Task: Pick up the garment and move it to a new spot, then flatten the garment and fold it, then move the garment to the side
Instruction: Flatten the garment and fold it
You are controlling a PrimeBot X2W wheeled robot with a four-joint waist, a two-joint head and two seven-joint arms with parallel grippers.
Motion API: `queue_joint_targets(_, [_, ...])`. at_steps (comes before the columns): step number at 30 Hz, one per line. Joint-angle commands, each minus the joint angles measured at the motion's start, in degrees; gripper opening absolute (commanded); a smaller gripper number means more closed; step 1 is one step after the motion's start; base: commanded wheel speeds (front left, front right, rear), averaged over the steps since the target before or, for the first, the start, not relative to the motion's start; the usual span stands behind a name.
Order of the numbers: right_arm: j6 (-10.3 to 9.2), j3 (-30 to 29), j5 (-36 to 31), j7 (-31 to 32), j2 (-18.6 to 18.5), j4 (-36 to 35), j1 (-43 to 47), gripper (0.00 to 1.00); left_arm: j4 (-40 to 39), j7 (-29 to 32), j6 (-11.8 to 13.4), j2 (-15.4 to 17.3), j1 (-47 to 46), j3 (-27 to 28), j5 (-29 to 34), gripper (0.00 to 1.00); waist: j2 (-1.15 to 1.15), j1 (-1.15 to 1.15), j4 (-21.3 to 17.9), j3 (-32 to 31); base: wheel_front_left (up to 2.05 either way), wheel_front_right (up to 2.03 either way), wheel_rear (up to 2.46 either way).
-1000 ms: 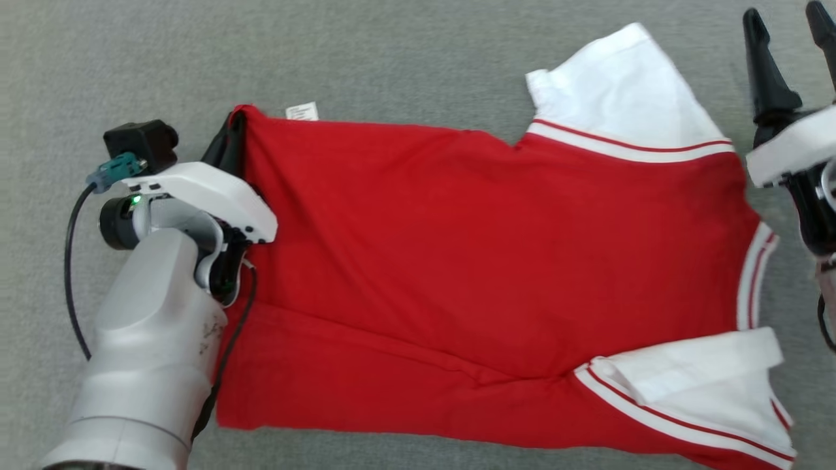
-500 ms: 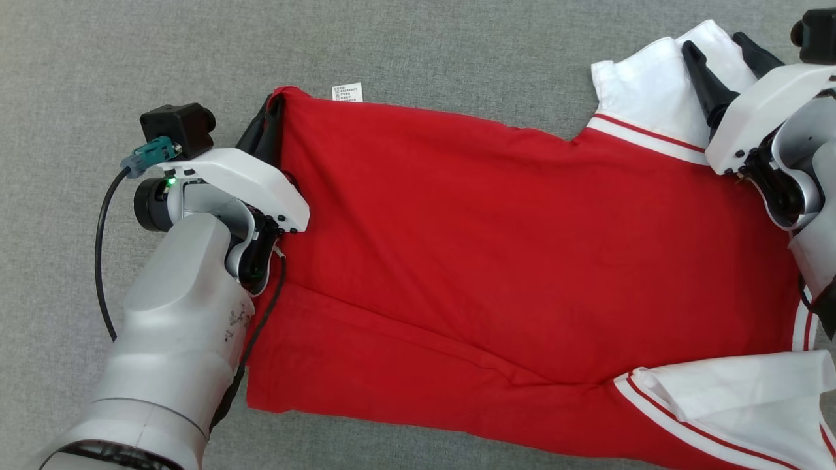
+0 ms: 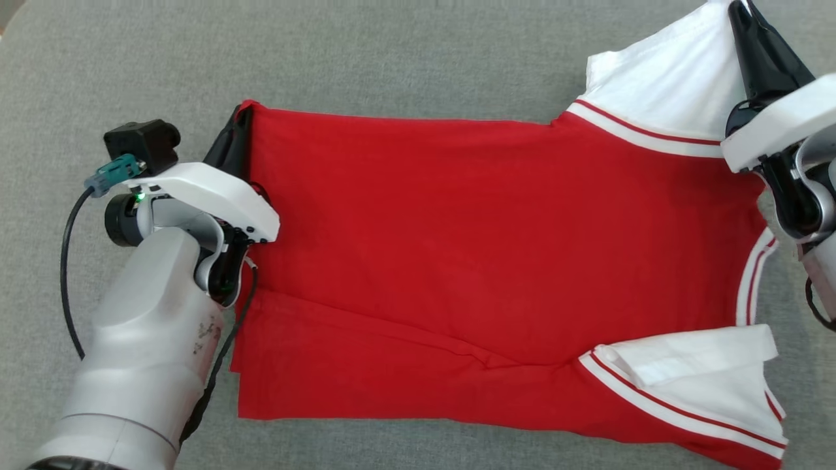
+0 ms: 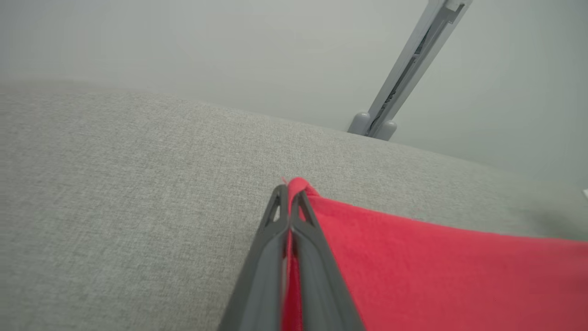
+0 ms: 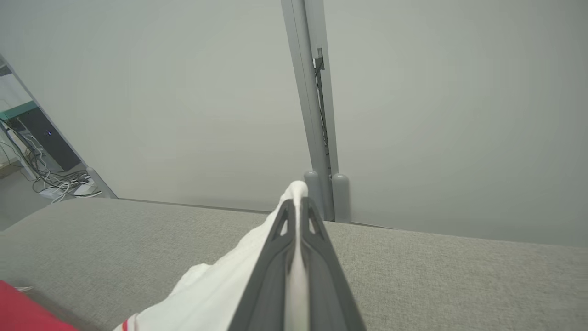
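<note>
Now you have the red garment [image 3: 496, 248] spread across the grey padded surface [image 3: 392, 59], with its hem at the left and its white sleeves at the right. Your left gripper [image 3: 240, 119] is clenched on the far left corner of the hem. Your right gripper [image 3: 742, 16] is pinched tight on the edge of the far sleeve [image 3: 666, 85], lifting that edge off the surface. The near sleeve [image 3: 699, 372] lies creased on the near right.

1. Right gripper [image 3: 739, 8]: tips cut by head view's top edge; arm runs off the right edge.
2. Garment [image 3: 490, 228]: lower right sleeve corner cut by the bottom edge.
3. Left gripper [image 3: 239, 114]: fingers partly hidden behind its white housing [image 3: 209, 196].
4. Cables [image 5: 50, 181], far left of right wrist view: too small to sort.
</note>
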Motion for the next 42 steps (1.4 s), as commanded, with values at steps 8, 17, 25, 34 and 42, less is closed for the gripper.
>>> queue_joint_targets(8, [-0.02, 0.5, 2.2, -3.0, -0.9, -8.3, 8.6, 0.0, -3.5, -0.4, 0.0, 3.7, 4.8, 0.4, -2.2, 0.0, 0.0, 0.0, -3.4, -3.7, 0.0, 0.0, 0.0])
queue_joint_targets(17, [-0.02, -2.7, 3.8, -2.7, -0.1, -19.9, 29.5, 0.0, -14.3, -0.2, 0.7, 6.3, 17.6, 2.8, -5.7, 0.0, 0.0, 0.0, -5.3, -7.2, 0.0, 0.0, 0.0])
queue_joint_targets(25, [-0.02, -9.4, 2.3, 0.5, 3.5, -27.8, 44.5, 0.0, -24.0, 3.0, 3.4, 8.9, 28.9, 4.6, -9.0, 0.0, 0.0, 0.0, -7.1, -9.1, 0.0, 0.0, 0.0])
queue_joint_targets(34, [-0.02, -15.3, -2.0, 5.3, 7.5, -32.4, 52.4, 0.87, -34.9, 7.0, 7.7, 10.7, 40.2, 5.4, -12.0, 0.0, 0.0, 0.0, -8.5, -11.0, 0.0, 0.0, 0.0])
queue_joint_targets(42, [-0.02, -20.9, -10.3, 3.0, 9.7, -36.3, 55.0, 1.0, -43.4, 5.2, 13.9, 12.5, 46.8, 6.6, -9.6, 1.0, 0.0, 0.0, -8.6, -11.6, 0.0, 0.0, 0.0])
